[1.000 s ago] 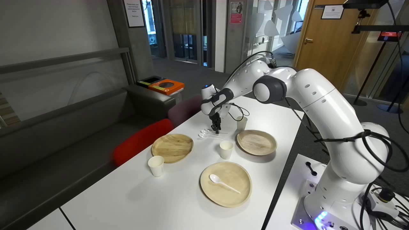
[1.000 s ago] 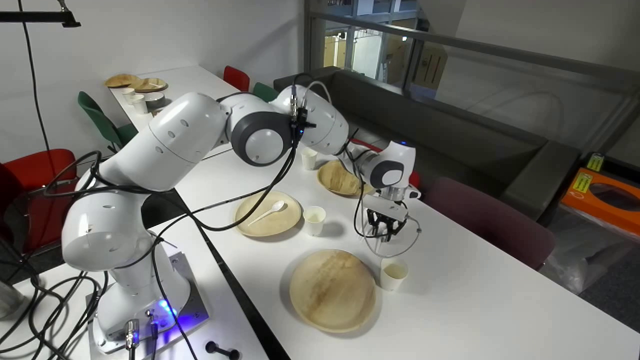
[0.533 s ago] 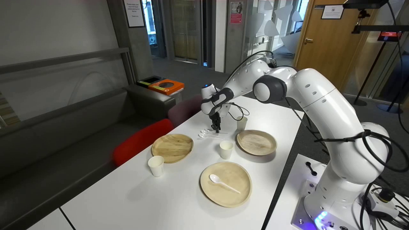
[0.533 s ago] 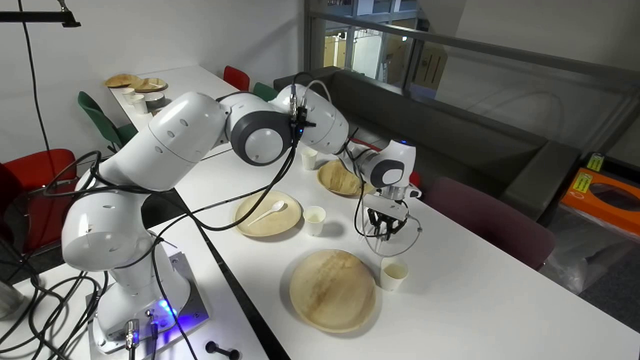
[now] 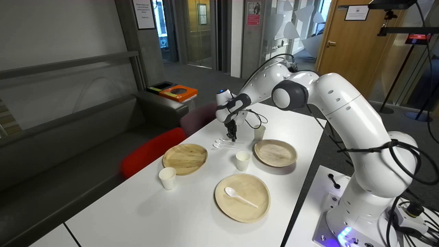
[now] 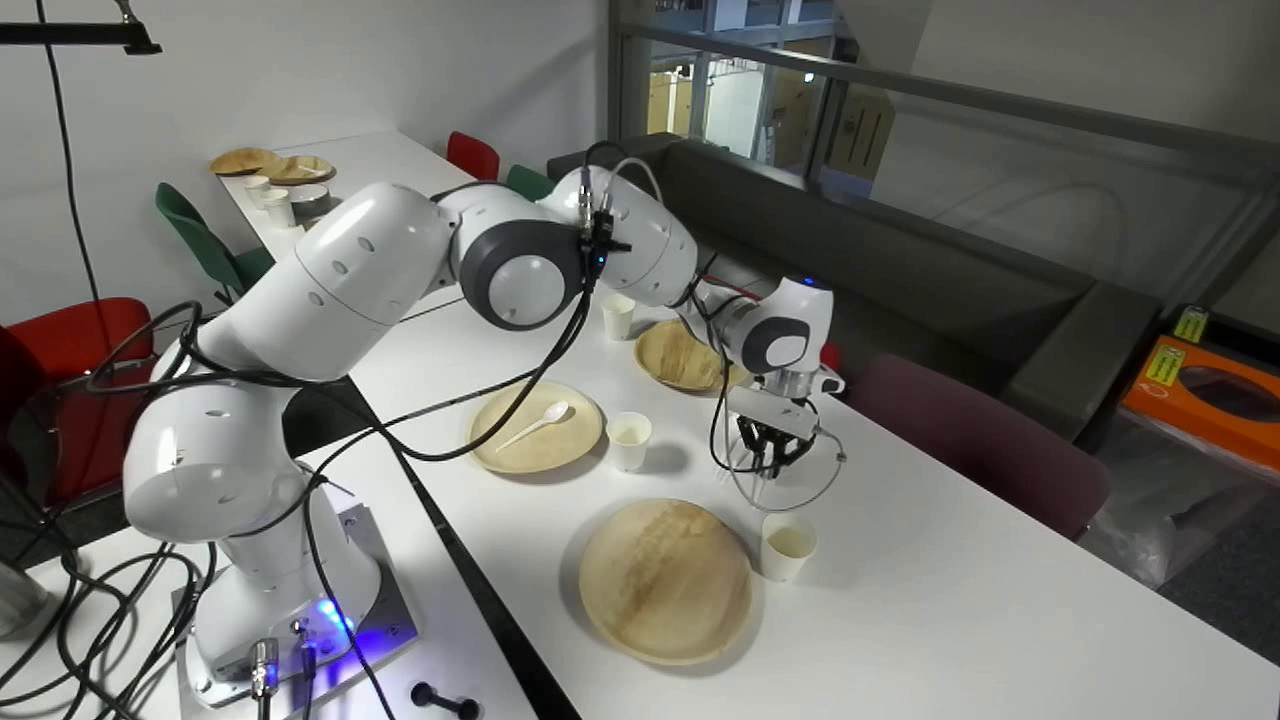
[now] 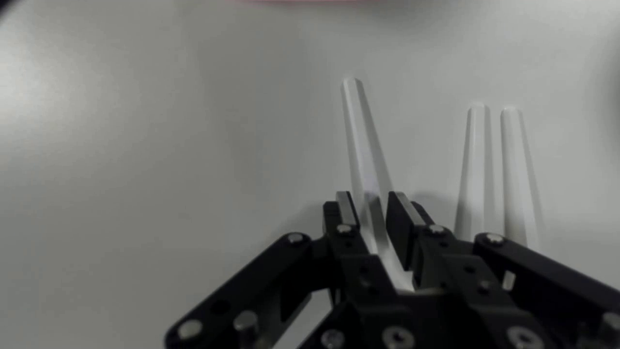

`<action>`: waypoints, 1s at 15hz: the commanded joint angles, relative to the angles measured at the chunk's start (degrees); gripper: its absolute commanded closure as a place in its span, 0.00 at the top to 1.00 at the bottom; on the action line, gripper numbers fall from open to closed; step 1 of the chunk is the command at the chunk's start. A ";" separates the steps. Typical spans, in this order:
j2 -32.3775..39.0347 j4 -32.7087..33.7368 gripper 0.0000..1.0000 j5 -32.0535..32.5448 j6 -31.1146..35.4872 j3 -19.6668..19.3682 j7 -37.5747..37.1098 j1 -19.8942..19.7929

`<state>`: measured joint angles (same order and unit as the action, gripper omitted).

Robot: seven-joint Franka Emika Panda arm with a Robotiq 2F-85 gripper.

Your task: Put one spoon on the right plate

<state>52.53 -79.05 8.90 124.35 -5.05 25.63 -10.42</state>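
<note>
The white arm (image 5: pixel 337 97) is stretched right out over the counter (image 5: pixel 164 219), its black tool (image 7: pixel 372 206) pointing downward, low above a few white spoons. From the wrist view I can see that the tool is closing — its two fingers (image 7: pixel 402 213) stand slightly parted, with the handle of one spoon (image 7: pixel 358 131) showing in the gap between them. Whether either finger touches that handle I can't make out. The spoon appears to be lying on the counter, the end of its handle reaching out past the fingertips. Near it, two more spoons (image 7: pixel 477 165) show only their handles, almost side by side.

The right plate (image 5: pixel 275 153) — the round wooden one with the raised, darker rim — sits on the counter, well apart from the pale plate's spoon, and a cup (image 5: pixel 259 132) stands just beside it. A second cup (image 5: pixel 242 161) stands near both that plate and the flatter pale plate (image 5: pixel 252 187), on which a white spoon (image 5: pixel 230 191) lies. Over by the red chair (image 5: pixel 153 151) there is a third plate (image 5: pixel 185 159) with strong wood grain, and a third cup (image 5: pixel 168 178) just beside it. Beyond the counter are a purplish chair (image 5: pixel 199 117) and a long grey sofa (image 5: pixel 68 154), with an orange-topped bin (image 5: pixel 178 92) at its end.
</note>
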 commanded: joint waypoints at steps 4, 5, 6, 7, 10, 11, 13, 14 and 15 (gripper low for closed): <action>-2.16 -1.54 0.08 1.44 1.09 0.81 1.31 -0.95; -2.19 -1.52 0.09 1.42 1.07 0.82 1.33 -0.96; -2.23 -1.54 0.09 1.42 1.07 0.83 1.36 -0.98; -2.26 -1.57 0.18 1.43 1.12 0.82 1.34 -0.98; -2.22 -1.48 0.43 1.42 1.01 0.82 1.37 -1.00; -2.20 -1.46 0.51 1.41 0.98 0.83 1.38 -1.01; -2.13 -1.39 0.67 1.34 0.91 0.89 1.45 -1.06; -2.12 -1.39 0.73 1.32 0.91 0.92 1.51 -1.09; -2.10 -1.39 0.79 1.31 0.92 0.93 1.55 -1.11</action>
<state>52.03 -79.05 8.91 124.35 -5.05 25.63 -10.48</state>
